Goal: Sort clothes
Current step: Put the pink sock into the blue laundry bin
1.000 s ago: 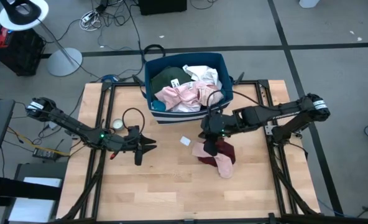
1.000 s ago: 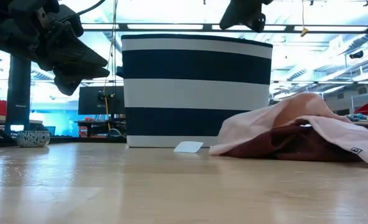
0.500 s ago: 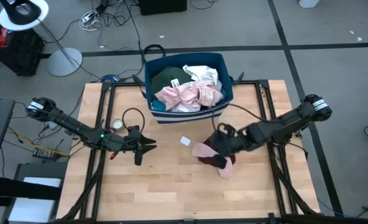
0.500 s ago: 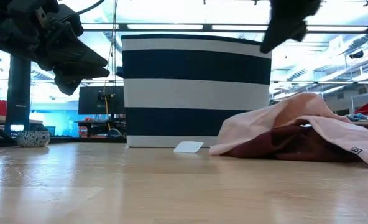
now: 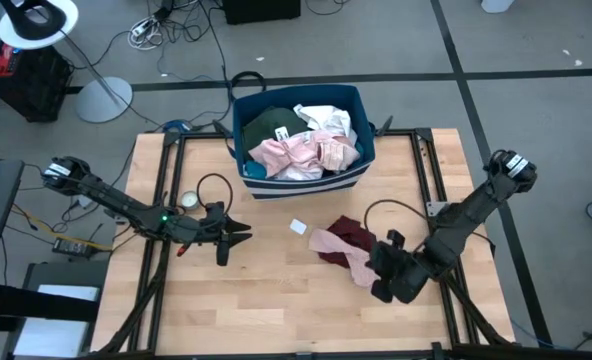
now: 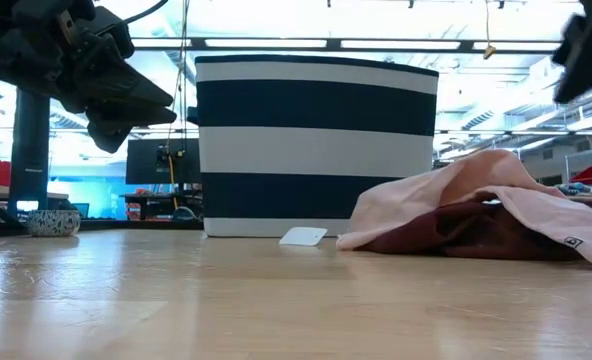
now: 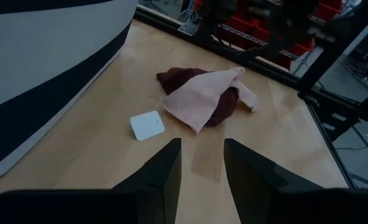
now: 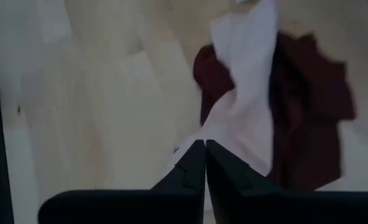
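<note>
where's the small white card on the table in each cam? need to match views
High view: small white rectangular card lies flat on the wood, between the dark blue white-striped bin and the pink cloth over the maroon garment.
Low view: card at the bin's base, left of the cloth pile.
Left wrist view: card between bin and pile.
Right wrist view: just its edge shows, at the top by the end of the pink cloth.
Shared landmark: the pink-over-maroon pile.

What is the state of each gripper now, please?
Left gripper: open, holding nothing, above the table.
Right gripper: shut, empty, beside the pink garment.
</note>
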Tool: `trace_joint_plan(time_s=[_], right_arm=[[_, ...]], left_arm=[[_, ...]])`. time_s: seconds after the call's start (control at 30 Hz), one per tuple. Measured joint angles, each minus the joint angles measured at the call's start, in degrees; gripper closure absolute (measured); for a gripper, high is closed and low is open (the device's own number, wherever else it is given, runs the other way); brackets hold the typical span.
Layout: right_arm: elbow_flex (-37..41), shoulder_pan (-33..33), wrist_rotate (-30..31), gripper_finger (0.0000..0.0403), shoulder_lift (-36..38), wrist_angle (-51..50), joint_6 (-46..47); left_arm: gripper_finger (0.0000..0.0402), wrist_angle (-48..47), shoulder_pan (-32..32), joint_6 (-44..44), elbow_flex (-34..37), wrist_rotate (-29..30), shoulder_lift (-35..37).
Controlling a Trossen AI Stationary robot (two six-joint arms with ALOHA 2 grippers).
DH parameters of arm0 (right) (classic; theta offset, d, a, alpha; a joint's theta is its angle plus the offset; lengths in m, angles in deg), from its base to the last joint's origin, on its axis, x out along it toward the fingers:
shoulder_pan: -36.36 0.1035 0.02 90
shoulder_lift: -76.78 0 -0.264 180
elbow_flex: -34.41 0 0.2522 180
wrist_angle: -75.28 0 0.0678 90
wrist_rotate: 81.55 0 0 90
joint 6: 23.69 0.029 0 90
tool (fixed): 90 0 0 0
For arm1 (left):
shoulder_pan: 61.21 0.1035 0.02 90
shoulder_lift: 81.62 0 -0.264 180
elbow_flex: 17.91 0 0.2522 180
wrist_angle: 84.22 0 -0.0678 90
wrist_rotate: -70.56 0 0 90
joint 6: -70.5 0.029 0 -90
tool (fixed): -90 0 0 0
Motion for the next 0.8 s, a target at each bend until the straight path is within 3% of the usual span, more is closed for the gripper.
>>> trace_joint_plan(time_s=[0.3, 0.5, 0.67, 0.8], right_arm=[[10.9, 1.3, 0.9, 0.0303, 0.0, 12.9, 0.9], [16.0, -0.8, 5.3, 0.0248, 0.0, 22.5, -1.9], [16.5, -4.7, 5.9, 0.0236, 0.0, 27.3, -9.5], [16.5, -9.3, 4.7, 0.0253, 0.0, 27.0, -13.3]], left_arm=[[0.0275, 0.3, 0.0, -0.1, 0.0, 0.0, 0.0], [0.0275, 0.2, 0.0, -0.1, 0.0, 0.0, 0.0], [0.0275, 0.0, 0.0, -0.1, 0.0, 0.0, 0.0], [0.0275, 0.0, 0.0, 0.0, 0.0, 0.0, 0.0]])
